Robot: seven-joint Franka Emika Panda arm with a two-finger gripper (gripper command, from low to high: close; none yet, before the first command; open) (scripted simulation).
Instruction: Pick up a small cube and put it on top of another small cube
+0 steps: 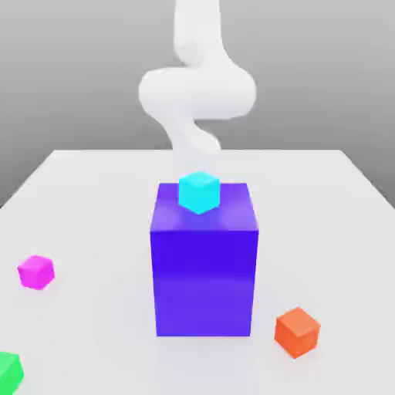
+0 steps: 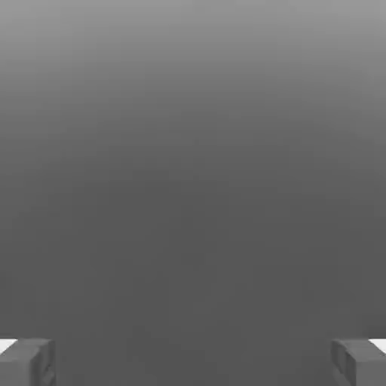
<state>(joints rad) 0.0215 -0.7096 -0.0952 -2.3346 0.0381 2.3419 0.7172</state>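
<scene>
End effector [image 2: 193, 363], fingers spread wide, nothing held. Small magenta cube [image 1: 36, 272], placed near, toward the exterior view's left from the arm [image 1: 197, 92].

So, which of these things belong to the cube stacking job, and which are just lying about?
For the job: gripper; magenta cube, probably; one more small cube, which I cannot tell.

Lying about: blue-violet block, likely; two of green cube, orange cube, cyan cube.
</scene>
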